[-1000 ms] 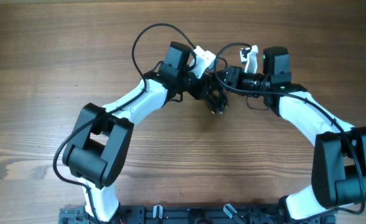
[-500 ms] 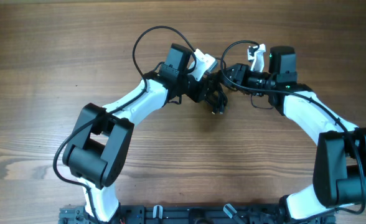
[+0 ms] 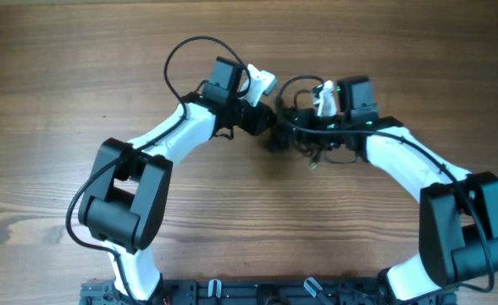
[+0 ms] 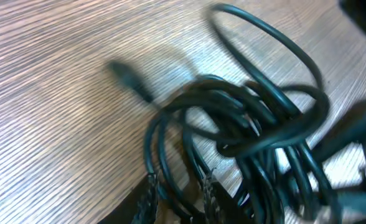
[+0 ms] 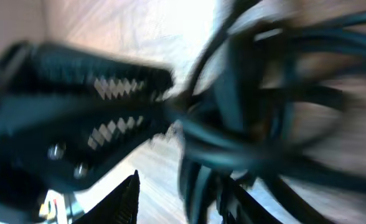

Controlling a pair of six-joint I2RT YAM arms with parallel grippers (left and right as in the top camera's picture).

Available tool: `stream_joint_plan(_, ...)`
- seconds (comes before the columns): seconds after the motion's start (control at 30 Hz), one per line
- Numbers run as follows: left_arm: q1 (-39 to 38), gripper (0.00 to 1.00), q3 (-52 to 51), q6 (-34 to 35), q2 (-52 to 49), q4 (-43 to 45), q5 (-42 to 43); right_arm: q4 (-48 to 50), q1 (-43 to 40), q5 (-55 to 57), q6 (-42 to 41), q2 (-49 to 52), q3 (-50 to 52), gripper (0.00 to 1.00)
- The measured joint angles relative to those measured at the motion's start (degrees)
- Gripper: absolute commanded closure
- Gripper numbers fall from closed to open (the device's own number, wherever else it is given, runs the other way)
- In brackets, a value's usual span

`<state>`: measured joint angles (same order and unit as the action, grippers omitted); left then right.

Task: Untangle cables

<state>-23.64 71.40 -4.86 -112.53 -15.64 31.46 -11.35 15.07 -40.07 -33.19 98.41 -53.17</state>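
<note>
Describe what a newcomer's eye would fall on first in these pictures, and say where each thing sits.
First comes the tangle of thin black cables, knotted loops piled together at the far middle of the brown wood-grain table. The left hand and the right hand reach in from either side and meet at it. In the left wrist view, one small dark plug sticks out in the air beside the knot.

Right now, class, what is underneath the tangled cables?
Bare wooden table shows through the loops of the cables, with one plug sticking out beside them. Whatever is below the thick middle of the knot is covered by strands.
</note>
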Motion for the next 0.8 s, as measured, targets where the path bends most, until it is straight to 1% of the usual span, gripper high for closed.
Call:
stream_joint_plan(0.1,1.4,0.73,0.0,0.3,0.1,-0.7,1.7,0.0,2.6,-0.4,0.0,0.0,0.0,0.59)
stream_joint_plan(0.2,2.8,0.77,0.0,1.3,0.5,-1.0,4.4,0.2,3.9,-1.2,0.0,0.0,0.0,0.57)
stream_joint_plan(0.3,3.8,0.78,0.0,4.3,1.4,-0.6,6.6,0.1,3.7,-1.6,0.0,-0.6,0.0,0.57)
stream_joint_plan(0.47,3.8,0.78,0.0,8.2,1.9,1.1,8.2,-0.6,3.4,-1.8,-0.2,-4.7,0.0,0.59)
stream_joint_plan(0.6,2.8,0.78,0.0,8.0,1.9,4.1,8.5,-2.8,3.4,2.4,-3.3,-5.7,0.0,0.58)
stream_joint_plan(0.8,0.1,0.78,0.0,6.5,1.9,3.2,6.3,-3.3,3.0,5.7,-6.2,-5.7,0.0,0.59)
